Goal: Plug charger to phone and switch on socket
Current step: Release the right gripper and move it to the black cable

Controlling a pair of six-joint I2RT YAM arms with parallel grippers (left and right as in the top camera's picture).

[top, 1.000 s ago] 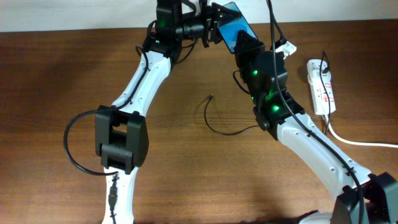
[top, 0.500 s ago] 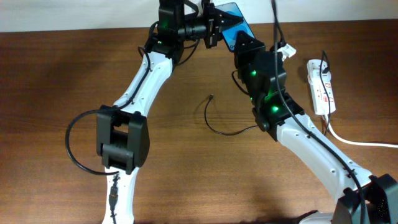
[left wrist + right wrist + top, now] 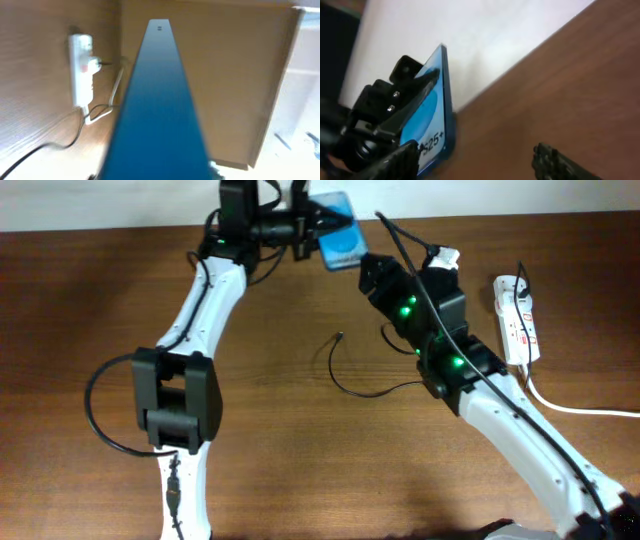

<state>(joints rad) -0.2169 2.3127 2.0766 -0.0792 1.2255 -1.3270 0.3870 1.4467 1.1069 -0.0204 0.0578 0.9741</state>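
The phone [image 3: 340,242], blue-screened, is held off the table at the back centre, with my left gripper [image 3: 315,230] shut on it. In the left wrist view the phone [image 3: 160,100] fills the middle. My right gripper [image 3: 372,272] is open just right of it, touching nothing. In the right wrist view the phone [image 3: 434,107] sits clamped in the left fingers [image 3: 412,90], ahead of my open right gripper [image 3: 475,162]. The charger [image 3: 345,385] lies curled on the table, its plug tip [image 3: 341,335] free. The socket [image 3: 517,318] lies at the right edge.
A thick white cord [image 3: 580,408] runs from the socket toward the right edge. In the left wrist view, the socket [image 3: 81,65] shows with a thin black lead plugged in. The table's far edge meets a white wall [image 3: 100,200] right behind the phone.
My right gripper has opened and let go of the phone. The left arm, its gripper now shut on the phone, has carried it to the left.
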